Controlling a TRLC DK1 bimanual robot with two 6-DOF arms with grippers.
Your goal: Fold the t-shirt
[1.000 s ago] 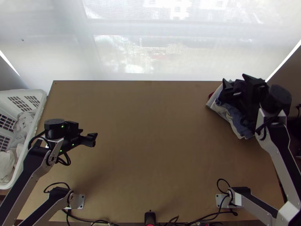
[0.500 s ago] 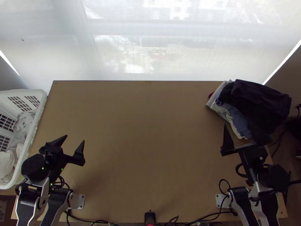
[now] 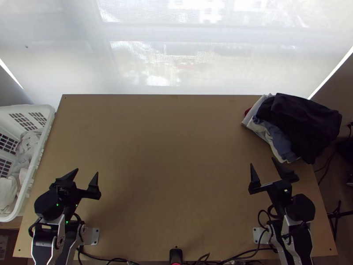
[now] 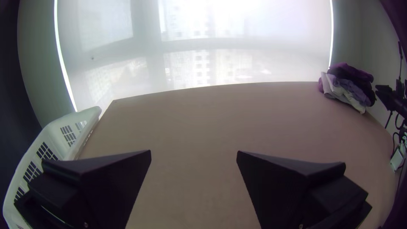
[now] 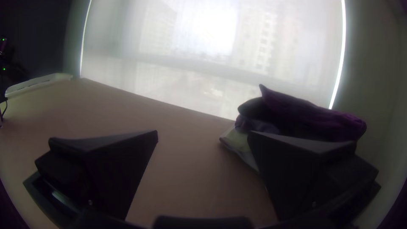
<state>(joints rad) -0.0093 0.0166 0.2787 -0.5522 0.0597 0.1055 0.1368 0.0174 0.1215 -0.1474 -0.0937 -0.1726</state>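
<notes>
Pale cloth [image 3: 28, 142] could be snagged on the basket [image 3: 43, 143] by the left gripper [image 3: 88, 171], spread wide and empty; by the right gripper [image 3: 262, 161], likewise, the t-shirt [image 3: 306, 115] (presumably the dark top garment), overhanging the surface's [image 3: 176, 154] far right corner, could be toppled.

Looking at smooth, matt wood across the table [image 3: 176, 145], and smooth plastic on the basket [image 3: 47, 128]! Seeing dull, creased cloth in the clothes [image 3: 304, 119], too.
</notes>
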